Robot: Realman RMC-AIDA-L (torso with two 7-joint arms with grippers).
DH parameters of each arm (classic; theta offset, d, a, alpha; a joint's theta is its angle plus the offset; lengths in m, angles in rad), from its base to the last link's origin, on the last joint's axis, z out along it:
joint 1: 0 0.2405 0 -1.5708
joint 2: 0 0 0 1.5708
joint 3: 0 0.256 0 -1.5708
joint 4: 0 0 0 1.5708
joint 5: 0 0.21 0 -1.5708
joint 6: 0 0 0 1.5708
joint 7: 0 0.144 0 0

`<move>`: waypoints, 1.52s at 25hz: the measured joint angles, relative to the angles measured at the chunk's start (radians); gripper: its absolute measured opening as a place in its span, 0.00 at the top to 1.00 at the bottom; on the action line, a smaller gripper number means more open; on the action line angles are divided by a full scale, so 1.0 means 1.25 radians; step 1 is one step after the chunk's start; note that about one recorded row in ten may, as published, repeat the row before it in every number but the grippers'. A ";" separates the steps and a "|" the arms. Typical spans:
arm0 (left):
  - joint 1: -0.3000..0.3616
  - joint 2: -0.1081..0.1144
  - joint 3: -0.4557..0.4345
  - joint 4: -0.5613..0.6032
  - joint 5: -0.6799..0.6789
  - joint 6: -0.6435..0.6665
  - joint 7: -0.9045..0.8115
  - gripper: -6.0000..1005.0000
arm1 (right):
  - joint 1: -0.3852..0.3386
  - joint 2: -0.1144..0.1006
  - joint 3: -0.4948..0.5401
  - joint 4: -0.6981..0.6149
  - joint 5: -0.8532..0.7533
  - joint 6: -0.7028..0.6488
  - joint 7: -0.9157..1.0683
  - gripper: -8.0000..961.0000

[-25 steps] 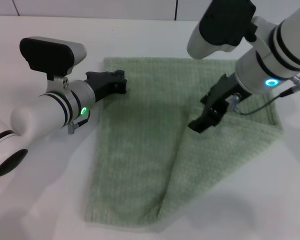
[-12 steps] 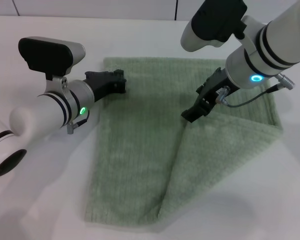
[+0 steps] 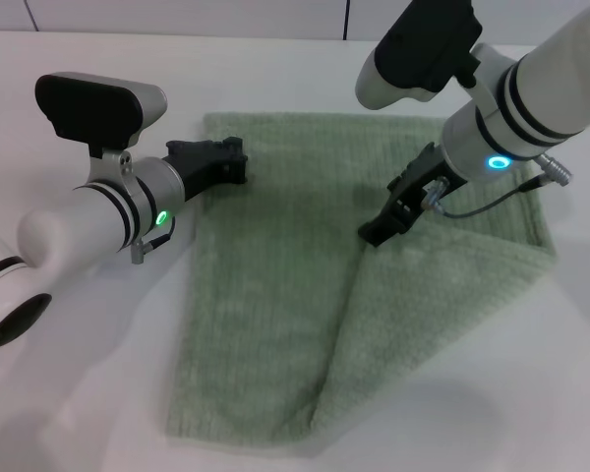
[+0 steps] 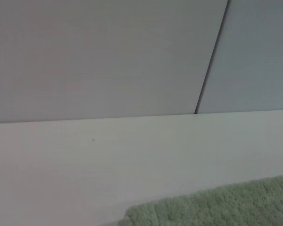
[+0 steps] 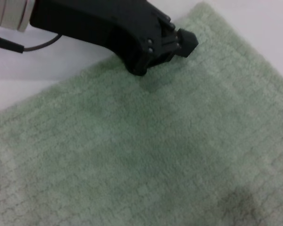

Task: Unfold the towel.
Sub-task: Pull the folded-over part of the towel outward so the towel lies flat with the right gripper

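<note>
The pale green towel (image 3: 275, 295) lies flat on the white table (image 3: 88, 393). Its right part is folded over as a triangular flap (image 3: 442, 285), whose diagonal edge runs from the towel's middle down to the near edge. My left gripper (image 3: 234, 160) is shut and rests low on the towel's far left corner; the right wrist view shows it (image 5: 181, 41) pressed onto the cloth (image 5: 155, 150). Over the towel's middle, my right gripper (image 3: 376, 232) points down at the top end of the flap's edge. The left wrist view catches only a strip of towel (image 4: 217, 207).
A thin grey cable (image 3: 492, 211) loops from the right wrist above the flap. Bare white tabletop surrounds the towel on all sides. A pale wall with a dark vertical seam (image 4: 210, 61) stands behind the table's far edge.
My right gripper moved left and away over the towel, then settled slightly lower at the flap's top end. The towel's fold and the left arm have not moved.
</note>
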 joint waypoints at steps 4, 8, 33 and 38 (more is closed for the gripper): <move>0.000 0.001 0.000 0.000 0.000 0.000 0.000 0.99 | 0.014 0.000 0.000 0.034 0.018 0.006 -0.002 0.23; 0.000 0.001 0.000 0.000 0.000 0.000 0.000 0.99 | 0.014 0.000 0.000 0.038 0.018 0.010 -0.003 0.23; -0.008 -0.008 0.004 0.000 0.000 -0.030 0.022 0.99 | 0.021 0.000 -0.021 0.060 0.024 0.009 0.000 0.23; -0.007 -0.008 0.004 -0.011 0.000 -0.039 0.030 0.99 | 0.023 0.000 -0.021 0.061 0.024 0.006 0.000 0.23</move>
